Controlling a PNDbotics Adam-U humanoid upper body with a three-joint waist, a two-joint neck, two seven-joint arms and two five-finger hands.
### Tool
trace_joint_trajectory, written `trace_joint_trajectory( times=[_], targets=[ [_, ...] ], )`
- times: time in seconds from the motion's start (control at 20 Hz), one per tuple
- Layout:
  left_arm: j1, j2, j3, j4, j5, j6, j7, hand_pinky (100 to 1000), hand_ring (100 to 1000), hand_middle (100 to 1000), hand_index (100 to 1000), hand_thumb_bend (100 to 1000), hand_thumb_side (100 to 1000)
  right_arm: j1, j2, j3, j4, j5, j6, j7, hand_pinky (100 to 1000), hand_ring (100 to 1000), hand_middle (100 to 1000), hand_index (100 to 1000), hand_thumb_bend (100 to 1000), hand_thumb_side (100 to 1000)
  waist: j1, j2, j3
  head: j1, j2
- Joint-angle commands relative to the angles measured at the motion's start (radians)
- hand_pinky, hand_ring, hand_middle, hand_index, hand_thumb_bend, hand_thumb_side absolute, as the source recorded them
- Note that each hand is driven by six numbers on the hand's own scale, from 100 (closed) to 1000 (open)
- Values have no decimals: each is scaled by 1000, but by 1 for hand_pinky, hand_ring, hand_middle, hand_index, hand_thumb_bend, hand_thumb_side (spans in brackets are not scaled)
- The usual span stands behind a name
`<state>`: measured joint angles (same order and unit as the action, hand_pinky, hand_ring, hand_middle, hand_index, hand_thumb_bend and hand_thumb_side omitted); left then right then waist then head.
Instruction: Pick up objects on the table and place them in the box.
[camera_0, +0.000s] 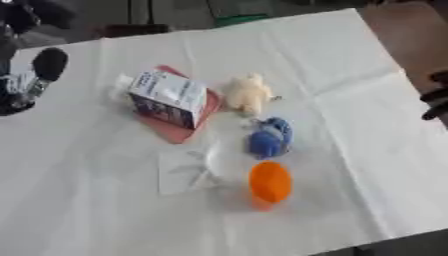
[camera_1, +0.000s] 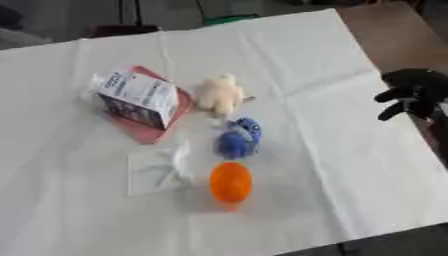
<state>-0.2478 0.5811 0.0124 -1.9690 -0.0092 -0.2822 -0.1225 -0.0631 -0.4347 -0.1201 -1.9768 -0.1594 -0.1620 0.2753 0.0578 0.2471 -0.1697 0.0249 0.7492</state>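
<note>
Several things lie on the white cloth. A white and blue carton (camera_0: 169, 97) rests tilted on a flat pink piece (camera_0: 179, 131). To its right are a cream plush toy (camera_0: 248, 93), a blue soft toy (camera_0: 269, 138) below it, and an orange rounded thing (camera_0: 270, 183) nearest me. A clear crumpled wrapper (camera_0: 187, 170) lies left of the orange thing. My left hand (camera_0: 35, 75) is raised at the far left edge, holding nothing. My right hand (camera_1: 409, 95) hovers over the table's right edge, fingers relaxed and empty, well away from the objects.
The white tablecloth (camera_0: 350, 150) runs askew; its front edge cuts across the lower right corner. A brown surface (camera_1: 394, 30) lies beyond the right edge. Dark floor and a green item (camera_0: 241, 19) show past the far edge.
</note>
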Motion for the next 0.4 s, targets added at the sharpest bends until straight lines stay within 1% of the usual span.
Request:
trace_joint_trajectory(
  times=[0.05,0.15,0.4],
  targets=[
    [15,-6,23,-30,-15,-1,-16,691,699,811,870,461,640,-7,-10,-12,-23,2,-1,-5,538,680,752,745,100,925,-4,-13,4,-2,8],
    [26,-17,21,-31,-21,-3,-20,688,693,806,868,445,658,-7,-10,-11,-23,3,0,-4,538,679,752,745,100,927,-4,-13,6,-4,9],
    [48,-39,15,-31,-29,-1,-36,686,689,804,863,436,671,-9,-11,-11,-23,3,0,-3,538,679,752,745,100,923,-7,-14,14,-13,8]
  ],
)
